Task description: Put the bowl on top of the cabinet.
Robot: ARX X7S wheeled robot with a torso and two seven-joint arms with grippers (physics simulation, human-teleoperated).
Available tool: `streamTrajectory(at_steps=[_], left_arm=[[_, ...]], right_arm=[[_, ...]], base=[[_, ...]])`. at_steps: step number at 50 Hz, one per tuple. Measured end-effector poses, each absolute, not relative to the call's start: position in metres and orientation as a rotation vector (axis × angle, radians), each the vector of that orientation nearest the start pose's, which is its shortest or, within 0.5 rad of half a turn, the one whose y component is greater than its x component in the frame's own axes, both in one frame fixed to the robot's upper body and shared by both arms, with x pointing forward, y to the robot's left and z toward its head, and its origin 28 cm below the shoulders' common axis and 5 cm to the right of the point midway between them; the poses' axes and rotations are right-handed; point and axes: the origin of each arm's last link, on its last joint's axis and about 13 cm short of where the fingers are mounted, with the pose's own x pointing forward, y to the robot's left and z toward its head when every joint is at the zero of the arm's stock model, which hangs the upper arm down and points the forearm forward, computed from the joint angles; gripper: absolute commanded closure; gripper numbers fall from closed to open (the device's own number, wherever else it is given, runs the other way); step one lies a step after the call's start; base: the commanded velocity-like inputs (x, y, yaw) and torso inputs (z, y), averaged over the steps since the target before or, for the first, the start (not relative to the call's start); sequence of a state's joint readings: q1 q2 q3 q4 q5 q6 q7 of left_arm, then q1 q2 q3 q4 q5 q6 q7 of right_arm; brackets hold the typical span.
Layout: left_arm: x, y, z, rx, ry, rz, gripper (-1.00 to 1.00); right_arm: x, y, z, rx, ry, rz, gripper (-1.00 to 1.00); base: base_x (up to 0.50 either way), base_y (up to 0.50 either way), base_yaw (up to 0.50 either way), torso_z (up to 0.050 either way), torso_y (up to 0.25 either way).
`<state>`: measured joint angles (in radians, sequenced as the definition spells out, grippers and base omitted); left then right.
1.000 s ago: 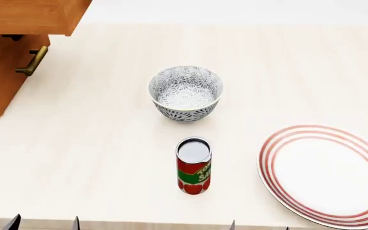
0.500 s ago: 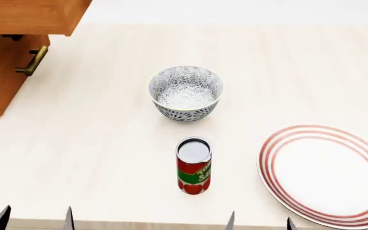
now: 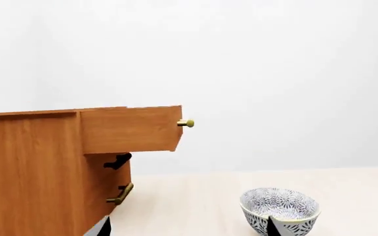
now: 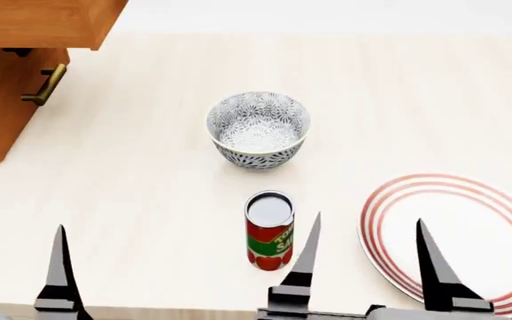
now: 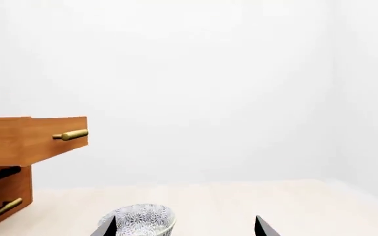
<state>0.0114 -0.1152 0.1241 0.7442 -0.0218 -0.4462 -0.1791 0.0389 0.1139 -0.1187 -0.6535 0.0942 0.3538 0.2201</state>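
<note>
The bowl [image 4: 258,130], white with a dark floral pattern, stands upright mid-table, empty. The cabinet [image 4: 25,27] of honey-brown wood is at the far left; its top drawer [image 3: 133,129] is pulled out. My right gripper [image 4: 369,218] is open near the front edge, between the can and the plate, well short of the bowl. Only one finger [image 4: 61,240] of the left gripper shows in the head view, at the front left. In the left wrist view the left gripper [image 3: 187,227] is open, with the bowl [image 3: 279,209] ahead by one fingertip. The right wrist view shows the right gripper [image 5: 185,227] open and the bowl [image 5: 143,221] ahead.
A red tomato can [image 4: 269,230] stands upright just in front of the bowl, beside my right gripper's inner finger. A flat white plate with red rings [image 4: 469,247] lies at the front right, partly under the right gripper. Brass bar handles [image 4: 47,85] stick out from the cabinet front.
Both grippers have come forward from the table's front edge into the head view, fingers now reaching level with the can. The bowl, can and plate have not moved.
</note>
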Motion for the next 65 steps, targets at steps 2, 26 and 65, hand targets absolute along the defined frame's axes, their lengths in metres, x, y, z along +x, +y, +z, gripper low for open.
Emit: streamTrajectory(at_steps=[2, 26, 65], left_arm=[[0.179, 0.197, 0.139, 0.05, -0.3, 0.022, -1.0], [0.157, 0.193, 0.179, 0.032, -0.419, -0.014, -1.0], [0.148, 0.192, 0.185, 0.05, -0.408, -0.035, -1.0]], right_arm=[[0.195, -0.087, 0.137, 0.02, -0.341, -0.034, -1.0], [0.179, -0.084, 0.168, 0.022, -0.441, 0.003, -1.0], [0.178, -0.084, 0.171, 0.032, -0.453, 0.009, -1.0]], base=[[0.0, 0.0, 0.0, 0.0, 0.0], [0.27, 0.02, 0.0, 0.0, 0.0], [0.47, 0.05, 0.0, 0.0, 0.001]])
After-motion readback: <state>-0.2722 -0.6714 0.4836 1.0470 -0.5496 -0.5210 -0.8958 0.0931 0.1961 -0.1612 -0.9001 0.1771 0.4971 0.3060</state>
